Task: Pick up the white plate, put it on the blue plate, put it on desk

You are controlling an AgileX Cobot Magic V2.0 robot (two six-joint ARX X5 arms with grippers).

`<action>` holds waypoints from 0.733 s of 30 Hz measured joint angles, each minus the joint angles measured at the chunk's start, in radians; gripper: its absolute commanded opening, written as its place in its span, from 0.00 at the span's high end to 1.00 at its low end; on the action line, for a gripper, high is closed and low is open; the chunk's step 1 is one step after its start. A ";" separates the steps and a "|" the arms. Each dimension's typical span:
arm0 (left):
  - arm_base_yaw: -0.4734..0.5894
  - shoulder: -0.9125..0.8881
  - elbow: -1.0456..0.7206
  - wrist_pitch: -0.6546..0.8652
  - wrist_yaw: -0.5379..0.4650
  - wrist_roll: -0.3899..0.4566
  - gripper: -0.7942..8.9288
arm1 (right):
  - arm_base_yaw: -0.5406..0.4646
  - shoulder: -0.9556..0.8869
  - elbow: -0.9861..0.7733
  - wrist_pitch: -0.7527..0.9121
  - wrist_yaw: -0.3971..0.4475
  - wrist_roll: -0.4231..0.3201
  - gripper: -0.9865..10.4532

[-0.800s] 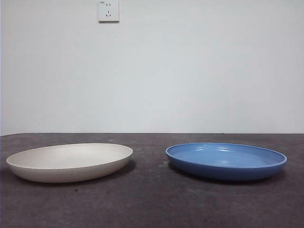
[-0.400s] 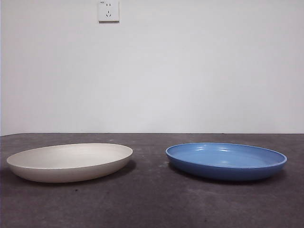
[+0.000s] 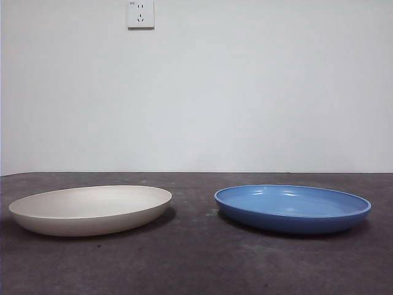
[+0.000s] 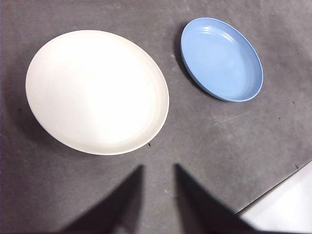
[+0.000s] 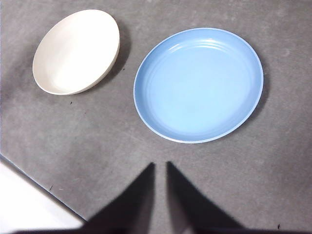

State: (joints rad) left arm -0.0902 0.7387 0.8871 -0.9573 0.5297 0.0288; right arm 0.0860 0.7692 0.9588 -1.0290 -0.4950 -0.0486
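Our left gripper (image 4: 158,168) hangs high above the bench (image 4: 234,141), its fingers (image 4: 131,195) parted by a narrow gap and holding nothing; the white plate (image 4: 97,92) lies just ahead of them, flat on the bench. Our right gripper (image 5: 159,165) hovers likewise, its fingers (image 5: 141,195) almost together with only a slit between, empty, short of the near rim of the blue plate (image 5: 199,85).

In the front view neither arm shows. The white plate (image 3: 91,210) and blue plate (image 3: 292,208) sit side by side, apart, a strip of bare bench (image 3: 193,258) between them. A wall socket (image 3: 140,13) is behind.

We judge the task unstarted: the first pick is still to come. Next we would lower the left gripper to the white plate's rim, fingers opened wide enough to straddle that shallow edge.
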 measured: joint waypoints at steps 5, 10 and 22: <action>0.000 0.000 0.000 0.000 0.000 0.000 0.49 | 0.000 0.000 0.000 0.000 0.000 0.003 0.58; 0.000 0.000 0.000 0.002 0.000 0.000 0.47 | 0.000 0.000 0.000 0.000 0.000 0.003 0.58; 0.000 0.169 0.050 0.103 -0.105 -0.072 0.47 | 0.000 0.000 0.000 0.000 0.000 0.004 0.58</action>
State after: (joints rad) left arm -0.0902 0.9077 0.9367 -0.8543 0.4244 -0.0429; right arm 0.0860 0.7696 0.9588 -1.0286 -0.4950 -0.0444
